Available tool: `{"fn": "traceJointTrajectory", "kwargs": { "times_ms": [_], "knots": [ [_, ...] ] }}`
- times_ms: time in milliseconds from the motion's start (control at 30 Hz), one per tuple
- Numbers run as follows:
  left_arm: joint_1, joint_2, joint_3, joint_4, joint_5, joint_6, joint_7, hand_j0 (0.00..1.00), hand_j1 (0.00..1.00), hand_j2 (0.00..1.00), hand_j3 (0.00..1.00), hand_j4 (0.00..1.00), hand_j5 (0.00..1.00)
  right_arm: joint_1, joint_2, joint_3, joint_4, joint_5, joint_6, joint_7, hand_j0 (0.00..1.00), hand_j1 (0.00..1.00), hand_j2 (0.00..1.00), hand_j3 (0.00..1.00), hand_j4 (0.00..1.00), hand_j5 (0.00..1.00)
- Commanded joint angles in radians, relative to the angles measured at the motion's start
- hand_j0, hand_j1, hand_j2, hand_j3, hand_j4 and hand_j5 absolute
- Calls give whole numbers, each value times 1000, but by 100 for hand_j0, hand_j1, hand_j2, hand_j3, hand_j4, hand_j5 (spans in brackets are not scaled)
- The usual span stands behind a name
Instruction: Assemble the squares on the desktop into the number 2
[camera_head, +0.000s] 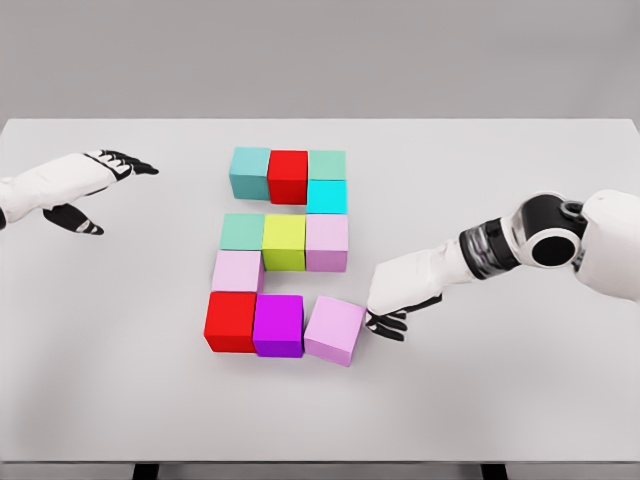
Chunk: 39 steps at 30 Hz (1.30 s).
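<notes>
Trouble, judging from the head view, lay with the last pink cube: it sat skewed at the bottom right of the 2 at mid-table, touching the purple cube. My right hand, fingers curled and holding nothing, touched it; too hard a nudge could shift that row. My left hand hovered open, far left.

Cut off / hidden
Left arm cropped at frame edge; right hand fingertips partly hidden behind pink cube; tabletop front legs cropped.
</notes>
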Motion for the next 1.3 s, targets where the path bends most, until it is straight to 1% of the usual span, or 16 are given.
{"fn": "traceJointTrajectory", "kwargs": {
  "times_ms": [0, 733, 867, 1267],
  "knots": [
    [0, 1, 1, 0, 6, 2, 1, 100, 100, 100, 100, 100, 100, 0, 11, -1, 0, -6, 2, 0, 13, 13, 13, 13, 13, 13],
    [2, 2, 1, 0, 5, 2, -1, 100, 100, 100, 100, 100, 100, -9, 11, -4, 1, -6, 2, 0, 13, 13, 13, 13, 13, 13],
    [2, 2, 1, 0, 5, 2, -1, 100, 100, 100, 100, 100, 100, -9, 23, -4, 12, -6, 2, 0, 13, 13, 13, 13, 13, 13],
    [9, 2, 1, 1, 5, 2, -1, 100, 100, 100, 100, 100, 100, -17, 31, -4, 33, -6, 2, 0, 13, 13, 13, 13, 13, 13]
  ]
}}
